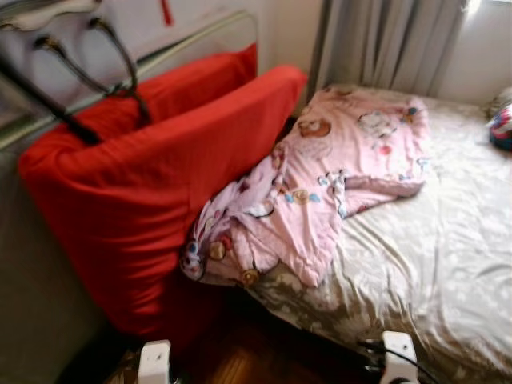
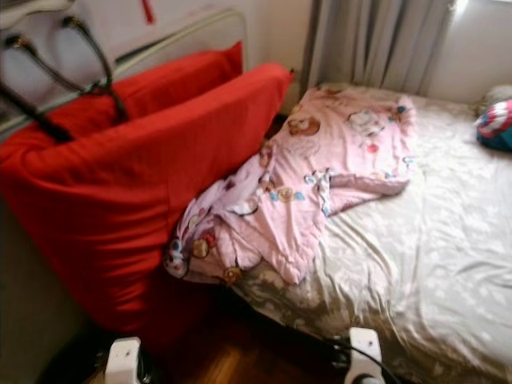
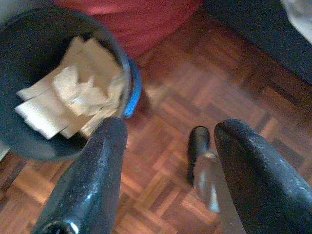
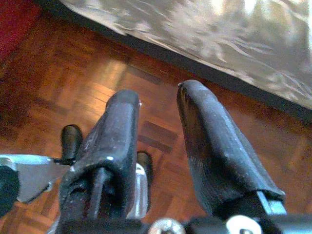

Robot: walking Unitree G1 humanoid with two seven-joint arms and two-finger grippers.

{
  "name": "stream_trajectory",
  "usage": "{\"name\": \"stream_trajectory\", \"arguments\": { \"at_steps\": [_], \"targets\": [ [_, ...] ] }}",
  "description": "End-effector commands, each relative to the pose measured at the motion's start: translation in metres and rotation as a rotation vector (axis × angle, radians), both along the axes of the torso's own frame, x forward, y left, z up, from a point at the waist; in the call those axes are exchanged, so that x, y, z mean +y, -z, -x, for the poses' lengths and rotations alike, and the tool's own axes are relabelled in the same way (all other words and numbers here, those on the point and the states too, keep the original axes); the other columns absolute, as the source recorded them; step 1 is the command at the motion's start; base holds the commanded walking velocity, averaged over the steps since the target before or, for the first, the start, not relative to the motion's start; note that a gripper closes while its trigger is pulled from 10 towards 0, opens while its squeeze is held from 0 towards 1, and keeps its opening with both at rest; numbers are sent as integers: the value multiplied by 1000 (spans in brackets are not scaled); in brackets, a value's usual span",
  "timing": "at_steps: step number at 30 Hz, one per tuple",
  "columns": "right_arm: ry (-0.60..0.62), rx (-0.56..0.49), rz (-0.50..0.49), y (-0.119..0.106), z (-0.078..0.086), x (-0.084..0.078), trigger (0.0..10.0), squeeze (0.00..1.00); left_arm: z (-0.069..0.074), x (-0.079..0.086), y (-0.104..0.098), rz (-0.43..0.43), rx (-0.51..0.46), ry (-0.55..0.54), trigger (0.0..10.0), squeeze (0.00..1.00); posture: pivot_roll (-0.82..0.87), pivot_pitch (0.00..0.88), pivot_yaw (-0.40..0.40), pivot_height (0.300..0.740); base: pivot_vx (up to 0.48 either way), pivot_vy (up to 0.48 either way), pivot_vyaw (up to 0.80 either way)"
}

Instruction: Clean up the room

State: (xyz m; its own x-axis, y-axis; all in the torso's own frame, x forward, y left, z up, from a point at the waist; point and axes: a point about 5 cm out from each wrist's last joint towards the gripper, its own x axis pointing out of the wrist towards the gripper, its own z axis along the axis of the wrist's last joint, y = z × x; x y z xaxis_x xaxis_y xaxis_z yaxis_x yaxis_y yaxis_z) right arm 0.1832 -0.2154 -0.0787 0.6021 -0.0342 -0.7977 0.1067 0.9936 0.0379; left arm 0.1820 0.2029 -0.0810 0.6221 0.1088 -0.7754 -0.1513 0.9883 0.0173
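Nearest, the left tool [image 3: 168, 161] hangs wide open and empty over the parquet floor [image 3: 165, 97], beside a dark bin [image 3: 29, 146] holding crumpled paper [image 3: 73, 97]. The right tool [image 4: 161, 131], slightly parted, also holds nothing. Farther on, a red cushion [image 1: 152, 184] leans against the bed [image 1: 432, 256], where a pink cartoon-print blanket [image 1: 320, 176] lies rumpled (no legible writing anywhere).

Dark bin [image 3: 29, 141]: beside the left gripper [image 3: 170, 146], rim cut by frame edge; crumpled paper [image 3: 73, 97] inside, blurred.
Multicoloured item [image 1: 502, 126] on bed [image 1: 448, 264]: cut off, unidentifiable.
Red cushion [image 1: 152, 184]: base hidden in shadow.
Pink blanket [image 1: 320, 176]: print blurred.
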Motion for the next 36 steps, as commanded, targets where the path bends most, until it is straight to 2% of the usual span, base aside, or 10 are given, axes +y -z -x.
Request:
{"name": "stream_trajectory", "arguments": {
  "at_steps": [1,4,16,36],
  "targets": [
    [6,2,7,0,1,-2,10000,0,3,-1,2,7,16,4,10000,0,-88,0,31,740,0,0,794],
    [8,1,8,0,1,-2,10000,0,3,-1,2,7,17,5,10000,0,-87,0,29,740,0,0,790],
    [34,-3,12,0,1,-4,10000,0,3,-2,2,17,17,5,10000,0,-86,0,27,740,0,0,0],
    [24,-1,24,0,1,-4,10000,0,3,-2,2,17,19,7,10000,0,-87,0,27,740,279,0,0]
  ]
}}
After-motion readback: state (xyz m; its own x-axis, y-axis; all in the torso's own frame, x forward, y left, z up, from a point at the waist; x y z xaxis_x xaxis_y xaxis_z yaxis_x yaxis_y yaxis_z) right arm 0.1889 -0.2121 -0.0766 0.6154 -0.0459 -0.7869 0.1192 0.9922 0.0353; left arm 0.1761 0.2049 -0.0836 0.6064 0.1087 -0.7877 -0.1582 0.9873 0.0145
